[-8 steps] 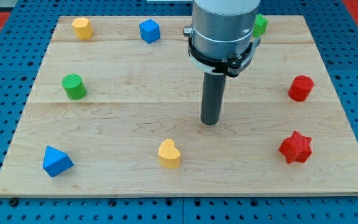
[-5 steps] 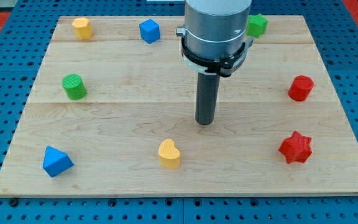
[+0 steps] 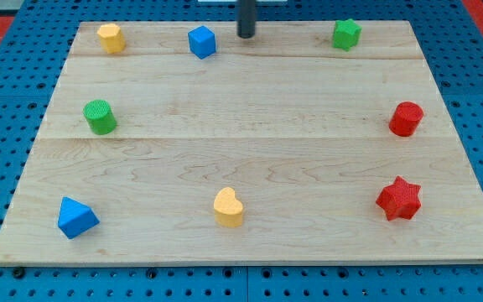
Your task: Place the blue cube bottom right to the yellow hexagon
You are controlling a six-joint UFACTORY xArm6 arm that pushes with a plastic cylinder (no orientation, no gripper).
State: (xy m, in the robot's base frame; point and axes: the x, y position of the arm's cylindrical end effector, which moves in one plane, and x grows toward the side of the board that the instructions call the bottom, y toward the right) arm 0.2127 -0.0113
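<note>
The blue cube sits near the board's top edge, left of centre. The yellow hexagon sits at the top left, well to the cube's left. My tip is at the view's top, a short way to the right of the blue cube and apart from it. Only the rod's lower end shows; the rest is cut off by the view's top edge.
A green cylinder is at the left, a blue triangular block at the bottom left, a yellow heart at the bottom centre. A red star and a red cylinder are at the right, a green block at the top right.
My tip has moved from the board's middle up to the top edge, ending just right of the blue cube. No block has moved.
</note>
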